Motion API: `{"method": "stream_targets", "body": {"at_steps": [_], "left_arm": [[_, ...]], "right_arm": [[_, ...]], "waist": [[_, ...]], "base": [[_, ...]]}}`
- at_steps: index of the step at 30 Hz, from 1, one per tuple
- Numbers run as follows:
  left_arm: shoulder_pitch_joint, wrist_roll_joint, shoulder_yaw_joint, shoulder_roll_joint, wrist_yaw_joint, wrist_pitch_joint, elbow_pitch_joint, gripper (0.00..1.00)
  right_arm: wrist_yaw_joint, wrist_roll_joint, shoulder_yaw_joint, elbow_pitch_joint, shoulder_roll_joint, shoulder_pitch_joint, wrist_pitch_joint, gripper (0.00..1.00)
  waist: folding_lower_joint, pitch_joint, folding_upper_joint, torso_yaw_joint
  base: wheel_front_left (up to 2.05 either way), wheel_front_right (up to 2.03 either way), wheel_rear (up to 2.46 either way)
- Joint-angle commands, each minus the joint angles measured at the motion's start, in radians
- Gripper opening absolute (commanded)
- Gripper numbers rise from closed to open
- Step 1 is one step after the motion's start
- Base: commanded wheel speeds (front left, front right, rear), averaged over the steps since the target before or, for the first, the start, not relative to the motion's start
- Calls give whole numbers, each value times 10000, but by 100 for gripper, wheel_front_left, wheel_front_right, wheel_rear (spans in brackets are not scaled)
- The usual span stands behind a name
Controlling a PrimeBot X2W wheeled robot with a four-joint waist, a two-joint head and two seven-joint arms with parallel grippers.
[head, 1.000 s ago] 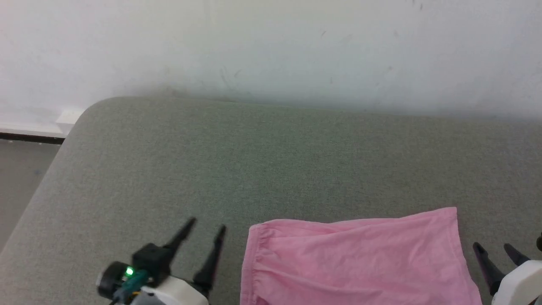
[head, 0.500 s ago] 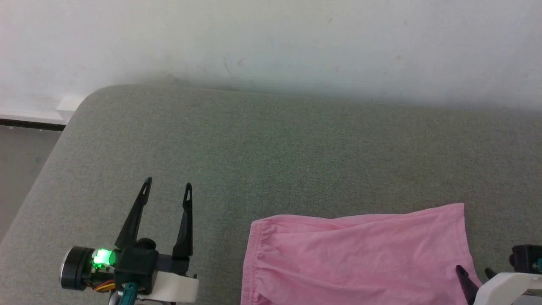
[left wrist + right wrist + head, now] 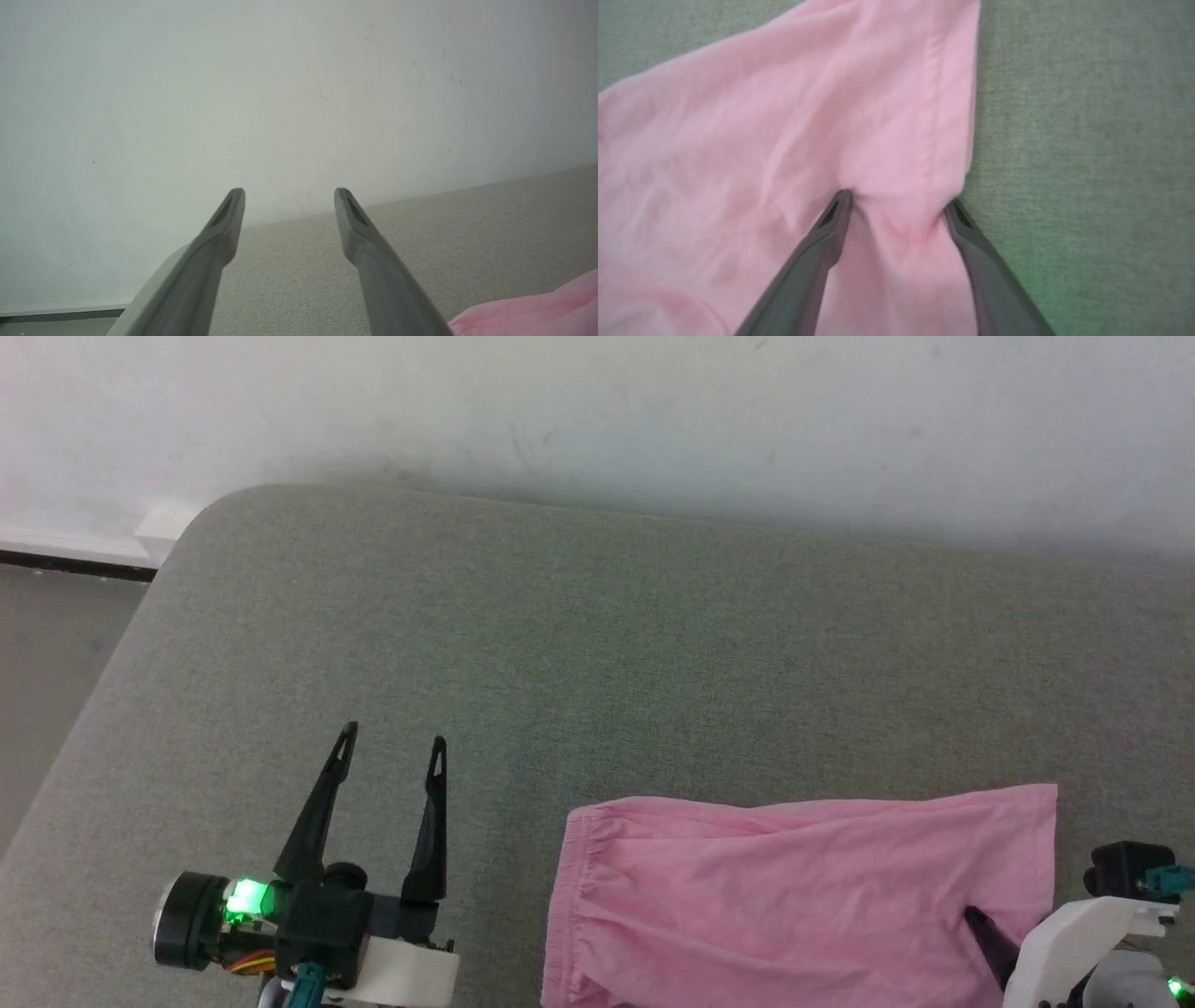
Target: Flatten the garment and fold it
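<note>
1. The garment [image 3: 794,896] is thin, soft pink cloth lying mostly flat at the near right of the grey-green woven cushion [image 3: 597,644]. It is gathered along its left edge and seamed along its right.
2. The left gripper [image 3: 392,747] has its fingers spread and empty over the cushion, beside the gathered edge.
3. The right gripper [image 3: 896,201] has its fingers spread, with the tips pressed on the cloth near the seam. The cloth seems to pucker between them.

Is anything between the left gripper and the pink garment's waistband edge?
Nothing visible: bare grey surface lies between the left gripper and the garment. The right gripper, jaws open, straddles its opposite hem.
</note>
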Motion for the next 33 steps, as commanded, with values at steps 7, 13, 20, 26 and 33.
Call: {"method": "stream_targets", "body": {"at_steps": [7,13,20,26,33], "left_arm": [[-74,70,166,-148,-205,-47,61,100],[16,84,254,-216,-310,-47,149,100],[89,123,284,-296,-398,-47,192,100],[103,144,324,-377,-467,-47,241,100],[283,119,408,-450,-519,-47,307,100]], "right_arm": [[79,545,1083,423,-15,254,8,0],[79,275,270,420,-320,-18,-733,0],[79,-236,-1528,631,-700,-369,-991,0],[79,-1067,-2828,947,-996,-577,-966,0],[79,-765,-2410,107,-725,-334,-709,0]], "waist": [[1,26,0,47],[1,-122,0,-43],[1,-189,0,-156],[1,-253,0,-228],[1,-565,0,-354]], "base": [[0,0,0],[0,0,0],[0,0,0],[0,0,0],[0,0,0]]}}
